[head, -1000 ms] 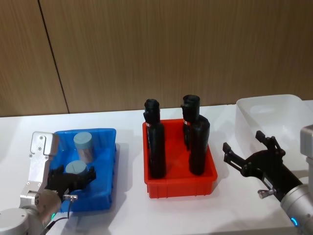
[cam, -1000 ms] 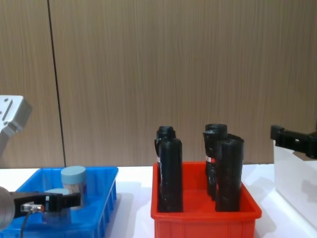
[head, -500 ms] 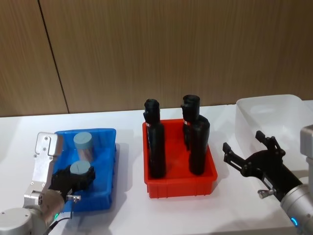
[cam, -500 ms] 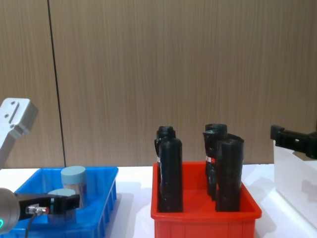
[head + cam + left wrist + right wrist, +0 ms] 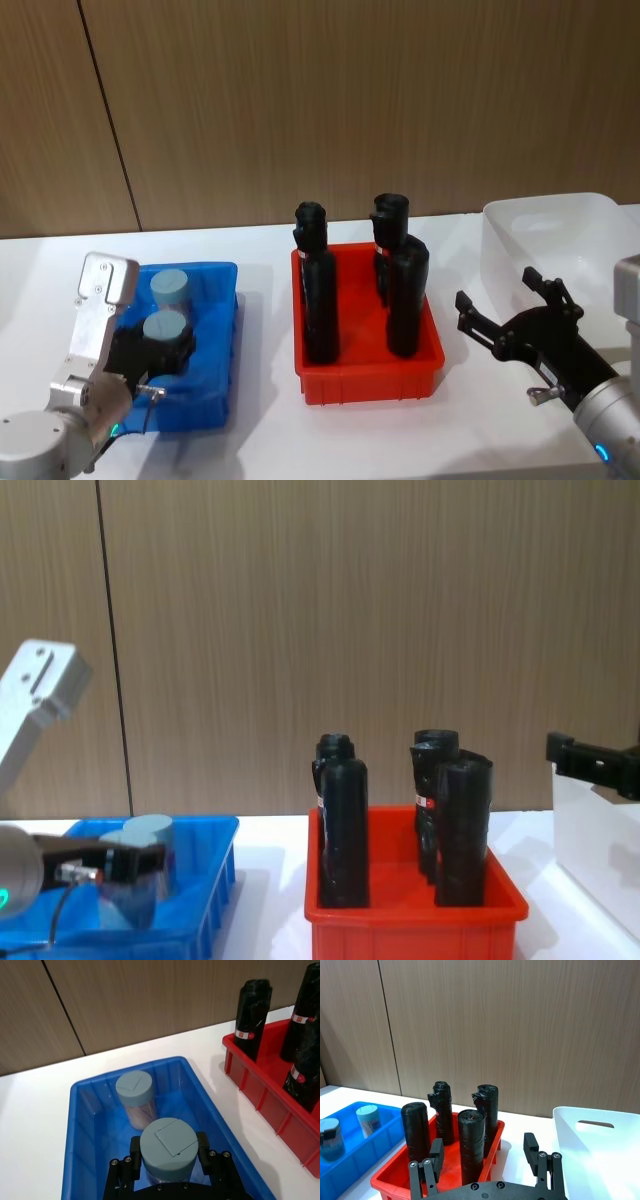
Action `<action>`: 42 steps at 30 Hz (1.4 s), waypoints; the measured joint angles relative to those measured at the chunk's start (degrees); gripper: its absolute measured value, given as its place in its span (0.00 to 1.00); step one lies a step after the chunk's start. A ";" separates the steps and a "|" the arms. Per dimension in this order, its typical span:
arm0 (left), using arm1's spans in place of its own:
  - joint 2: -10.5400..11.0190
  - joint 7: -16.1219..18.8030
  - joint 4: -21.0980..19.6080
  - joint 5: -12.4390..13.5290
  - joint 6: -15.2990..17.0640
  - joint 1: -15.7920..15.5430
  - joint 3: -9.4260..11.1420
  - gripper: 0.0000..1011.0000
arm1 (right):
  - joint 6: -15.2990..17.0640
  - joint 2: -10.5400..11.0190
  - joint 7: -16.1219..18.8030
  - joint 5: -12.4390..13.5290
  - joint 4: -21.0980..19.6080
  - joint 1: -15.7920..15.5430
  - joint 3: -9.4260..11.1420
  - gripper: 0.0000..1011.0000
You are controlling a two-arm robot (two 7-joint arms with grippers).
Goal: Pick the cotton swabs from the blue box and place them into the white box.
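White table [image 5: 262, 432], left gripper [image 5: 163, 348] jaws pinching a cotton swabs jar [image 5: 167, 1144] over the blue box [image 5: 220, 300], right gripper [image 5: 497, 292] jaws spread

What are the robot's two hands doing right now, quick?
Left gripper: closed, holding a cotton swab jar over the blue box.
Right gripper: open, holding nothing.

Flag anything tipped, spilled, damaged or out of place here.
Nothing stands out. The far swab jar and the near swab jar, clamped in the left gripper, are upright in the blue box. The black bottles stand upright in the red bin. The right gripper hangs open beside the white box.
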 joint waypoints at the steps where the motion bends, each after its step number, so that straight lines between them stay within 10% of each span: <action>1: 0.15 -0.17 -0.82 0.34 0.20 0.06 -0.05 0.66 | 0.00 0.00 0.00 0.00 0.00 0.00 0.00 0.99; 24: 1.92 -11.16 -13.11 1.27 4.84 -1.36 -1.17 0.66 | 0.00 0.00 0.01 0.00 0.00 0.00 0.00 0.99; 42: 0.79 -22.17 -12.98 -0.32 11.03 -6.80 -1.33 0.66 | 0.00 0.00 0.01 0.00 0.00 0.00 0.00 0.99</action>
